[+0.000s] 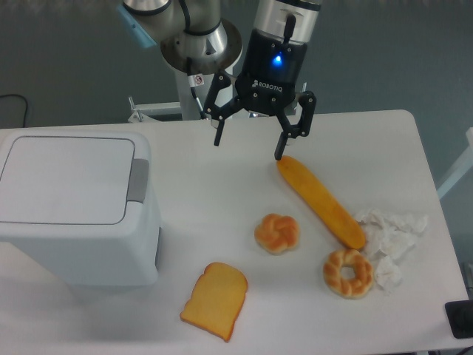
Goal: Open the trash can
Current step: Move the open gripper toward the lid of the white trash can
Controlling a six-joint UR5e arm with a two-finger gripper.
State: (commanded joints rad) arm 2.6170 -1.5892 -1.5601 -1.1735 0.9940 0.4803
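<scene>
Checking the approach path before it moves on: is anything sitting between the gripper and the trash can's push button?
Nothing visible. The gripper, open, hangs over bare table; the grey button strip of the trash can lies to its left, the breads elsewhere.

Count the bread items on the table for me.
4: baguette right of centre, knotted roll mid-table, ring-shaped roll beside the crumpled paper, toast slice near the front edge.

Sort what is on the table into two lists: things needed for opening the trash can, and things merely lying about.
Needed for the job:
trash can, lid shut
grey push-button strip
gripper, fingers apart

Merely lying about:
long bread stick
knotted bun
ring-shaped bread
toast slice
crumpled paper
</scene>
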